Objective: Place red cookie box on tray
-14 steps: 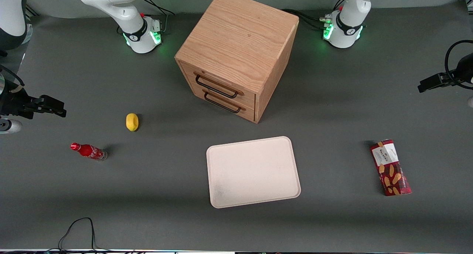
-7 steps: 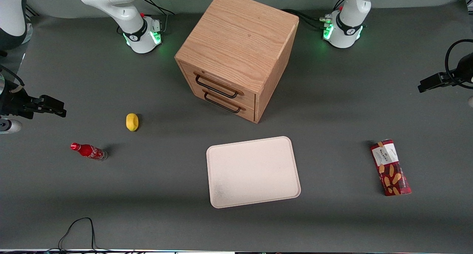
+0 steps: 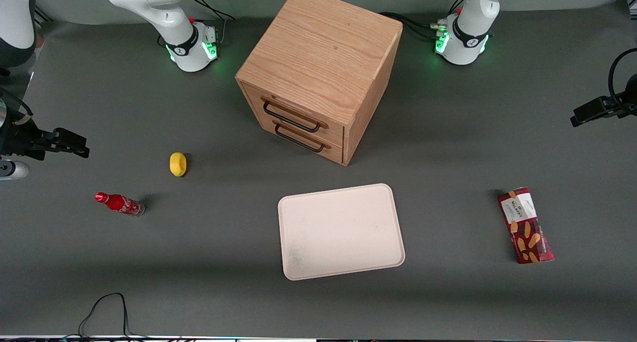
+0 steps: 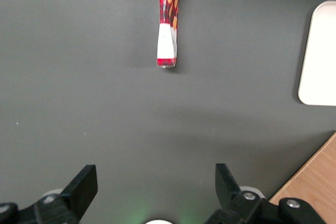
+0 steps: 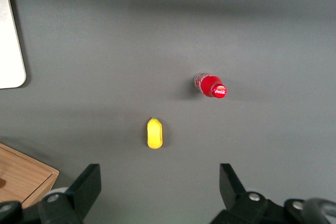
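So here the long narrow dark-red cookie box with the white label panel and tan cookie pictures (image 3: 525, 225) is standing on its long narrow edge on the dark grey table (image 3: 448, 292), lower right of the front frame, toward the working arm's end. The big flat off-white rectangular tray with rounded corners (image 3: 340, 231) sits in the lower middle of that frame, well apart from the box and bare. Nothing's been picked up yet.

The left arm's black two-finger gripper (image 4: 156, 179) is up at the right edge of the front frame, above the table and farther from the front camera than the box. In the wrist view its fingers (image 4: 84, 184) are spread wide with only bare table between them, so it's holding nothing. That same view has the box (image 4: 167, 22) lined up roughly down the middle of the gap, end-on, label end closest.

My guess on handling: light cardboard, stiff enough but crushable if squeezed hard, probably a bit slick on the printed faces. I'd grab it across the narrow width, around mid-length so it doesn't droop or swing at one end. The long sides look easy to reach since nothing's beside it.
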Controlling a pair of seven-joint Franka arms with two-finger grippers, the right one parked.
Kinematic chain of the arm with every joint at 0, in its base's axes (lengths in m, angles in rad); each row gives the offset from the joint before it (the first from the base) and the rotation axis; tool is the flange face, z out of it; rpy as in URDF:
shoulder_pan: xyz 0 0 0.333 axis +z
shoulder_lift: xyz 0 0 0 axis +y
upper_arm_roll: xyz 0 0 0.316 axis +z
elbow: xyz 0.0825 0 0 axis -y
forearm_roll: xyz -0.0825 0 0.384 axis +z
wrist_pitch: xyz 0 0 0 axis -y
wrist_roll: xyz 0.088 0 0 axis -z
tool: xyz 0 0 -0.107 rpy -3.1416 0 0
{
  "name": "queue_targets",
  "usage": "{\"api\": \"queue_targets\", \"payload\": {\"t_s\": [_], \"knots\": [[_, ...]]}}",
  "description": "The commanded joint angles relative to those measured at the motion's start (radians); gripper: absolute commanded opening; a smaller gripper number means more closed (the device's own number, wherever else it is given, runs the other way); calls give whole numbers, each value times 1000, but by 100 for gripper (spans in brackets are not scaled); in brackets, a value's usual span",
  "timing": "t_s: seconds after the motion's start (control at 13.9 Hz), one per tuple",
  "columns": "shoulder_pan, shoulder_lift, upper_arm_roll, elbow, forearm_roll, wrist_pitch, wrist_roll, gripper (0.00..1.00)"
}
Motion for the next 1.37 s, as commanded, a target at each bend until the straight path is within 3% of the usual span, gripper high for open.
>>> {"api": "queue_targets", "payload": {"t_s": [0.0, 0.58, 0.87, 1.3], "knots": [[-4, 62, 3, 82, -2, 25, 29, 99], [65, 379, 6, 439, -37, 25, 124, 98], [109, 427, 5, 466, -86, 54, 123, 98], [103, 599, 5, 454, -86, 240, 103, 99]]}}
